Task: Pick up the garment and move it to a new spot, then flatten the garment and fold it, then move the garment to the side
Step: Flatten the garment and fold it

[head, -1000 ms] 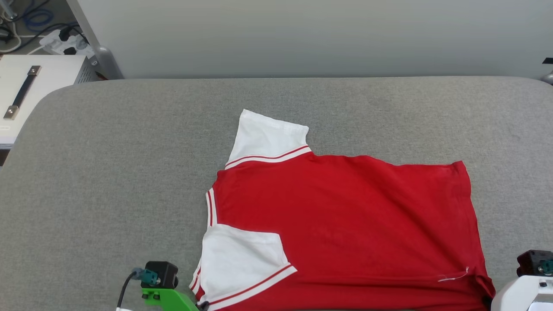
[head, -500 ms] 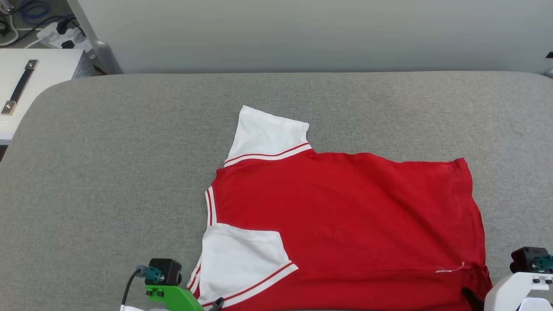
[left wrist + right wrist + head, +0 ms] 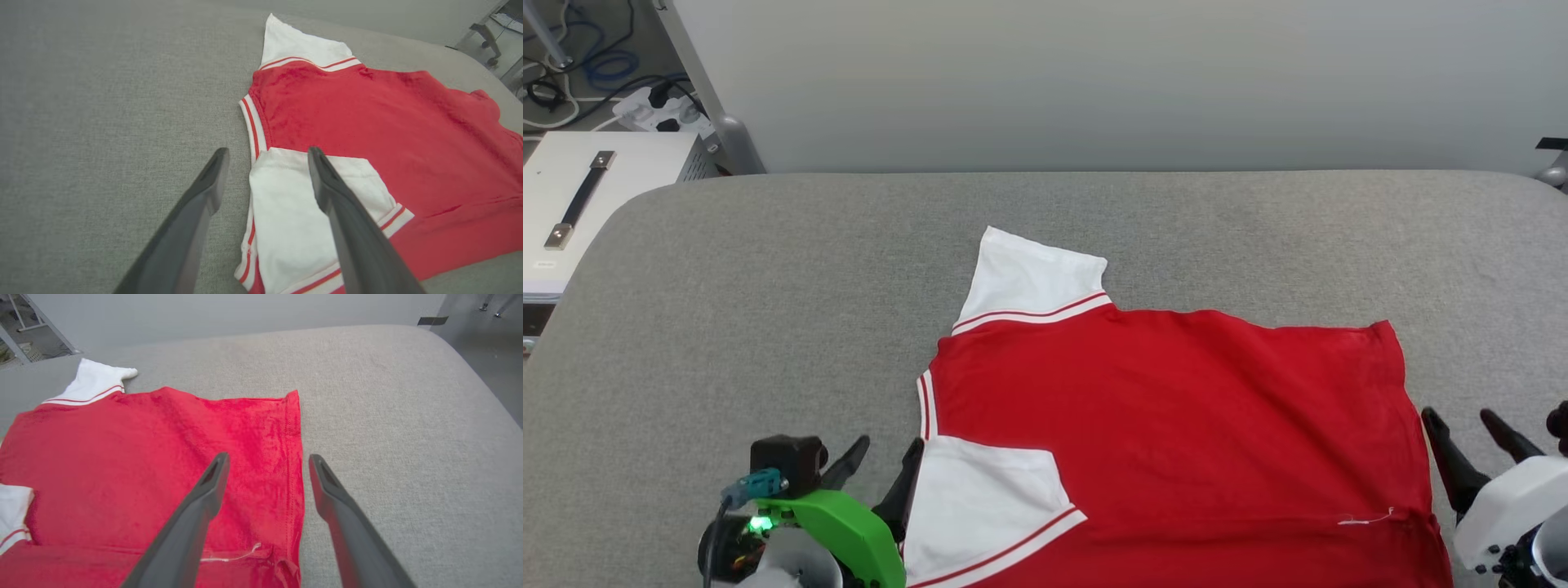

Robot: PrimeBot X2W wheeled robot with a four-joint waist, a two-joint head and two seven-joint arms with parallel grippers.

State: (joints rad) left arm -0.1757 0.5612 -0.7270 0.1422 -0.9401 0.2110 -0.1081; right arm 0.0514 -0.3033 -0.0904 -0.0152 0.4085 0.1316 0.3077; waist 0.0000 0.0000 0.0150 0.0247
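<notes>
End effectors [image 3: 889,443] [image 3: 1456,414] now open; garment [image 3: 1176,425] flat

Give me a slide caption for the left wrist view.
Open left gripper above the near white sleeve of the red T-shirt lying on the grey padded surface.

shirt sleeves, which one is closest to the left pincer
The near white sleeve, folded in over the red body, right beside the left pincer. The other sleeve sticks out onto the grey cushion at the shirt's far edge.
</notes>
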